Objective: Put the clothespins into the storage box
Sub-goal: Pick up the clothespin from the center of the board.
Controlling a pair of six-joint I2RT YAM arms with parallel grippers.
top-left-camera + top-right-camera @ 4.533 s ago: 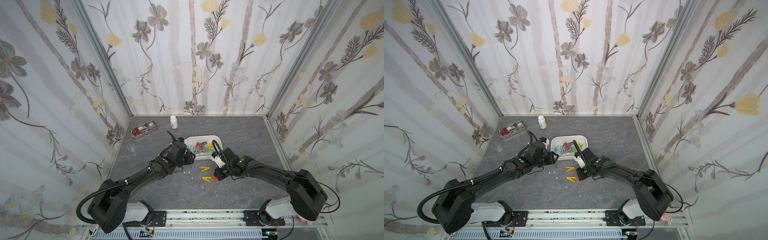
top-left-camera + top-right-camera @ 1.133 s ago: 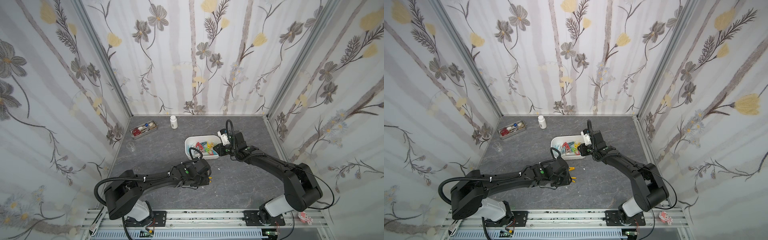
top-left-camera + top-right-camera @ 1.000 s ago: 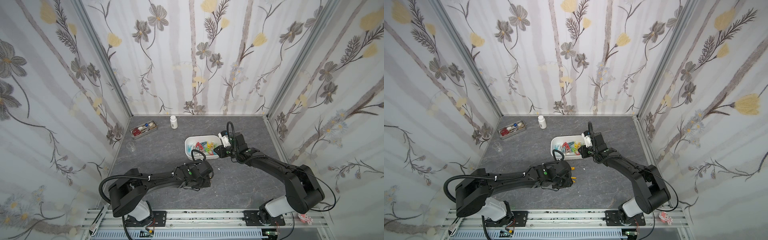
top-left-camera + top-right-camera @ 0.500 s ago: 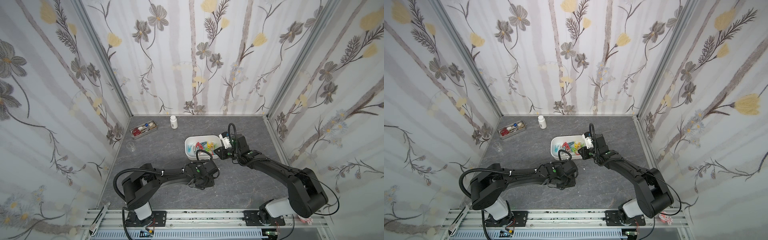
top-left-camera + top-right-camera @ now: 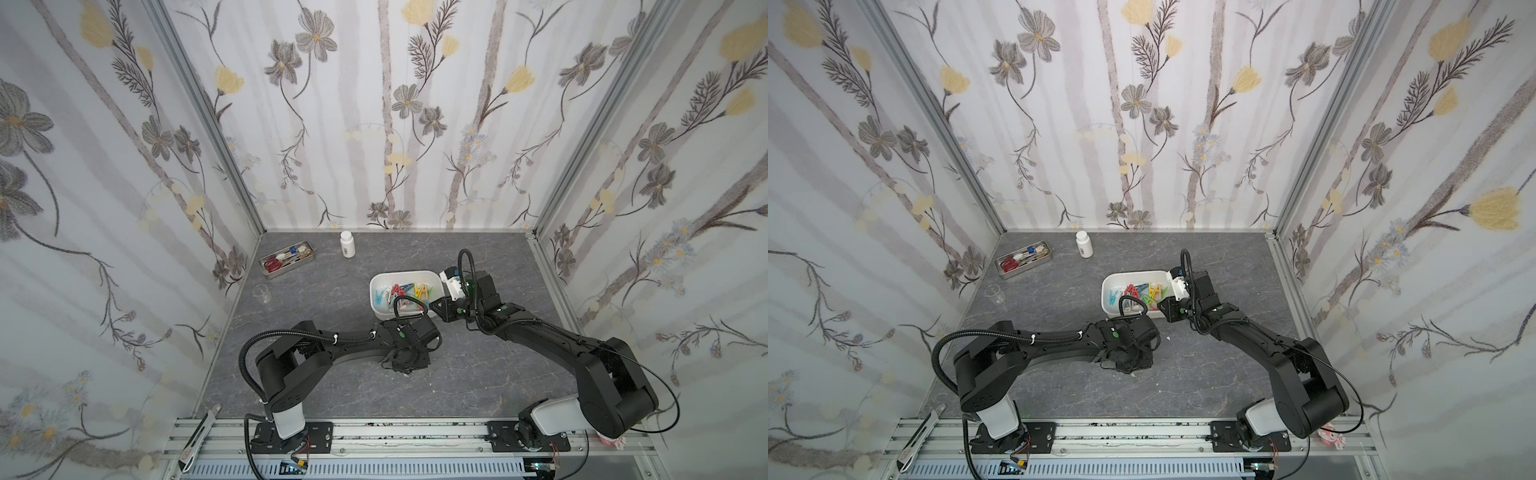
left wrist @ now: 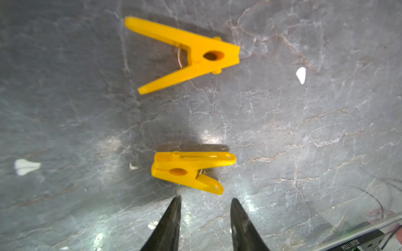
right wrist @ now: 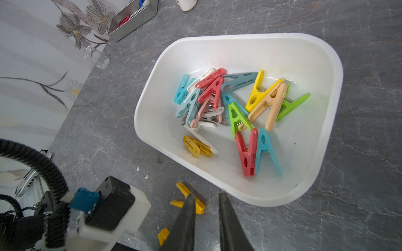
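Left end effector (image 6: 205,198) hovering over grey surface (image 6: 304,141), jaws partly apart, gripping nothing, yellow clothespin (image 6: 189,173) lying just ahead, second yellow clothespin (image 6: 195,54) lying beyond. Right end effector (image 7: 206,193) hanging just beside storage box (image 7: 304,54), jaws narrowly apart, empty. Mixed-colour clothespins (image 7: 235,104) lying heaped inside box, which is sitting mid-surface.

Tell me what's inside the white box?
Colourful clothespins lie heaped in the storage box: red, teal, yellow, green, peach, white. Those lower in the heap are partly covered.
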